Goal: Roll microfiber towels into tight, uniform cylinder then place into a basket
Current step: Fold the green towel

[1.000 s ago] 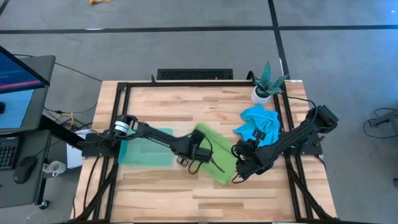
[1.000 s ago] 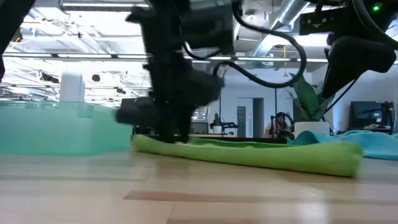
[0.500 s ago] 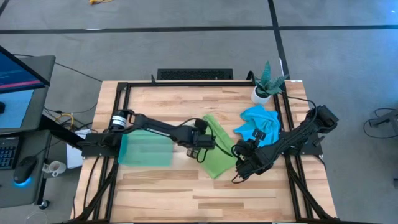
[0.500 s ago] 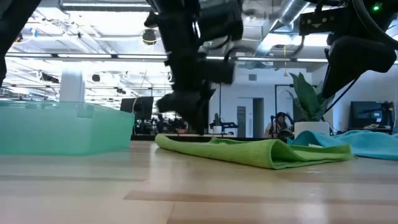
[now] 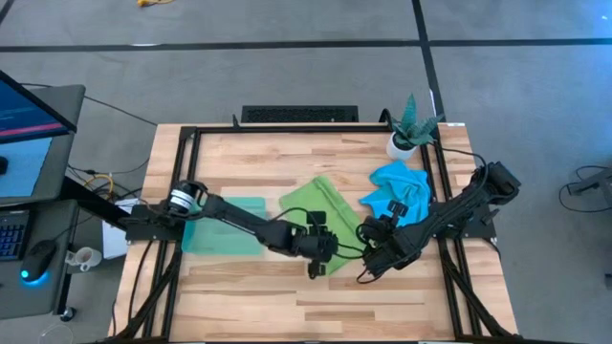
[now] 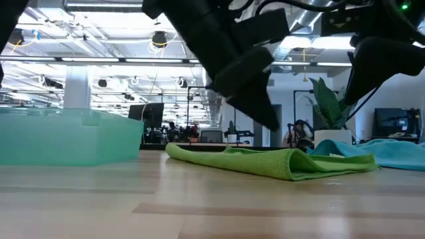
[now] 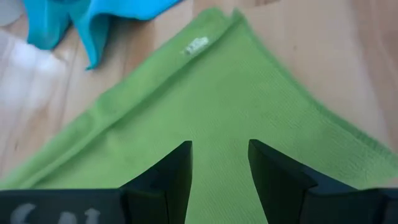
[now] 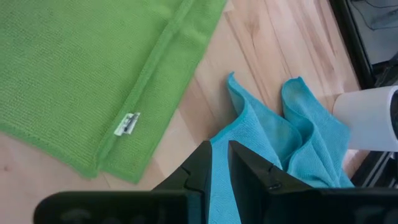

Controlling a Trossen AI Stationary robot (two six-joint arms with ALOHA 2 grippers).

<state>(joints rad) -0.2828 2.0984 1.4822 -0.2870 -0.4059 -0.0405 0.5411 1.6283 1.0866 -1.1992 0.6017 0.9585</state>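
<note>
Nearest to you, the left gripper hangs over the front edge of the green towel. Its fingers are spread with nothing between them, just cloth showing through the gap. That towel lies spread flat in the middle of the table, not rolled, with a folded hem and a small white tag near one corner. Your right gripper sits just beside the towel's right edge, fingers nearly together on the blue towel. Left of the towel is the teal basket, nothing visible in it. Farther back on the right the blue towel is crumpled, right next to the potted plant.
</note>
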